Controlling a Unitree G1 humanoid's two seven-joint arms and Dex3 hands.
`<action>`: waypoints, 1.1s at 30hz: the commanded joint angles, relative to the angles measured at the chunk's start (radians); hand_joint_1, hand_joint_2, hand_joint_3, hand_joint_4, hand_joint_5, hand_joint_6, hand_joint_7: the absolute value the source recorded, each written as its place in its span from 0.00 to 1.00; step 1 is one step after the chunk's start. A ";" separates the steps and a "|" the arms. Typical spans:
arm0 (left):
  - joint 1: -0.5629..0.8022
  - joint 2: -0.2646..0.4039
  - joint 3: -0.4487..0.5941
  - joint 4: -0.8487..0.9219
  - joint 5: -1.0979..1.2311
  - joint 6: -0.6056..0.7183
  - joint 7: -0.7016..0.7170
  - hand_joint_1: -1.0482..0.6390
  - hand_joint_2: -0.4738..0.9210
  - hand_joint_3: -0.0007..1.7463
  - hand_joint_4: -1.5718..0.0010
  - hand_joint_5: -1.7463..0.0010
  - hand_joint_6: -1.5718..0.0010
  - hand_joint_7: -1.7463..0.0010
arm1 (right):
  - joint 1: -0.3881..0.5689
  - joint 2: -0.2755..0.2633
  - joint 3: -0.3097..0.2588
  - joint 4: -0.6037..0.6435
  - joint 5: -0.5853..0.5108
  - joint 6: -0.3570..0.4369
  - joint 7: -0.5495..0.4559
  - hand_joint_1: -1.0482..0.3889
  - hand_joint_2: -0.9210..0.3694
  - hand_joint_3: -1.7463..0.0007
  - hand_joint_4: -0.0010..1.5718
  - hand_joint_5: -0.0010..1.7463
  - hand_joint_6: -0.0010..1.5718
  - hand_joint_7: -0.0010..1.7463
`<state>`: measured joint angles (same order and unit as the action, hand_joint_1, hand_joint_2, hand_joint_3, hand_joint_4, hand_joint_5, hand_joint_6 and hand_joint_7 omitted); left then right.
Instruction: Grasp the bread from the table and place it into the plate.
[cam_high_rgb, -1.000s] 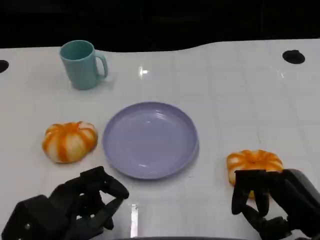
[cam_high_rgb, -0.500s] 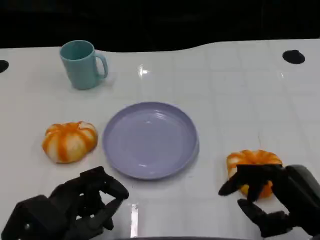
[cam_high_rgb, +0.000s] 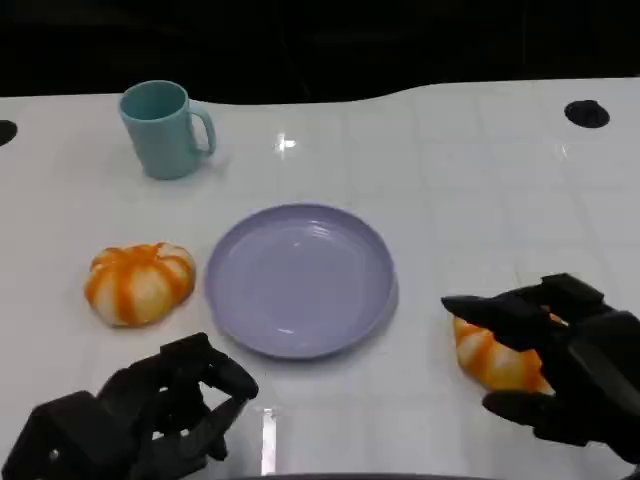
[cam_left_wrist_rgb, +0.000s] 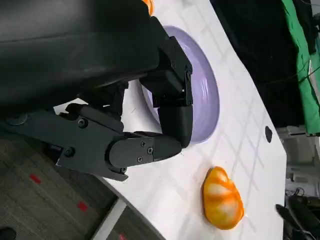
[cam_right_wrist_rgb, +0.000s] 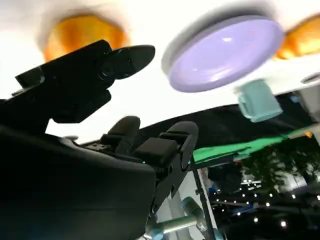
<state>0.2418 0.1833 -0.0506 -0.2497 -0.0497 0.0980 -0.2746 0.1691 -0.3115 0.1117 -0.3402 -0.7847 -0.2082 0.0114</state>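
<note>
— Two breads lie on the white table (cam_high_rgb: 450, 180), one plate and one cup: is that the full count?

— Yes. One orange-and-white bread (cam_high_rgb: 139, 283) sits on the robot's left side, just beside the lavender plate (cam_high_rgb: 300, 279) but apart from it. The other bread (cam_high_rgb: 497, 355) is to the right of the plate, near the table's front edge. The single teal cup (cam_high_rgb: 164, 128) stands upright at the far left, well away from the plate.

— And the hands, how do they stand?

— The right hand (cam_high_rgb: 560, 370) is at the right-side bread: its open fingers (cam_high_rgb: 500, 310) hover above it, and the bread lies on the table below them. The left hand (cam_high_rgb: 150, 415) hovers at the front left, fingers curled inward with nothing in them, near the left bread but not touching it.

— Anything in the plate?

— Its surface shows only a glint of light.
</note>
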 joint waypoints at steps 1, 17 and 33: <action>0.004 0.012 0.004 -0.018 0.001 0.014 0.000 0.41 1.00 0.27 0.61 0.00 0.63 0.23 | 0.008 -0.029 -0.003 -0.057 -0.052 0.072 0.059 0.47 0.14 0.99 0.00 0.40 0.24 0.04; 0.002 -0.008 -0.020 -0.036 0.023 0.027 0.019 0.40 1.00 0.27 0.61 0.00 0.64 0.23 | -0.076 -0.060 0.046 0.037 -0.155 0.198 0.147 0.41 0.11 0.99 0.00 0.38 0.25 0.02; -0.002 -0.013 -0.020 -0.046 0.020 0.043 0.020 0.40 1.00 0.27 0.60 0.00 0.64 0.23 | -0.257 -0.036 0.164 0.357 -0.155 0.277 0.094 0.37 0.01 0.99 0.06 0.25 0.23 0.00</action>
<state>0.2396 0.1660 -0.0766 -0.2847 -0.0235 0.1361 -0.2596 -0.0611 -0.3476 0.2650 -0.0203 -0.9559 0.0558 0.1102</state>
